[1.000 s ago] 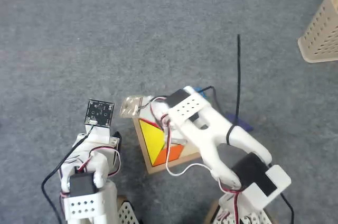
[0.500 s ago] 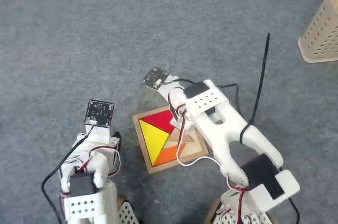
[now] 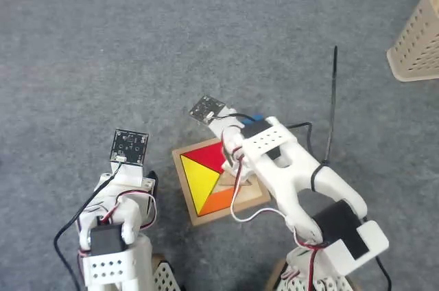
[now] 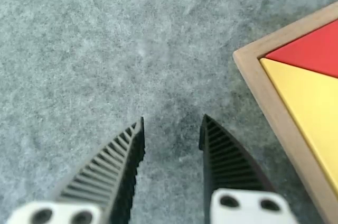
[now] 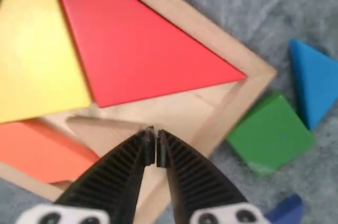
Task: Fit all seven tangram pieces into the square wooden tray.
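Wooden tray (image 5: pixel 224 110) sits under the right gripper (image 5: pixel 153 133), which we note is clenched on nothing. Red triangle (image 5: pixel 132 49) and yellow triangle (image 5: pixel 37 60) are seated ahead of it. Green square (image 5: pixel 269 134) lies beside it, outside the rim, likely next. Left gripper (image 4: pixel 171 129) hangs parted over carpet (image 4: pixel 105 34).

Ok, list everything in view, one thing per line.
tray: one, bare wood, on the carpet between the arms
red triangle: one, red, in the tray along a rim
yellow triangle: one, yellow, in the tray beside the red one
orange piece: one, orange, in the tray by the yellow one
green square: one, green, on the carpet beside the tray's rim
blue triangle: one, blue, on the carpet past the green square
dark blue piece: one, dark blue, on the carpet, partly seen
basket: one, beige, far corner
cables: several, black
carpet: one, grey
left tool: open, over carpet beside the tray's corner
right tool: shut, over the tray's bare floor
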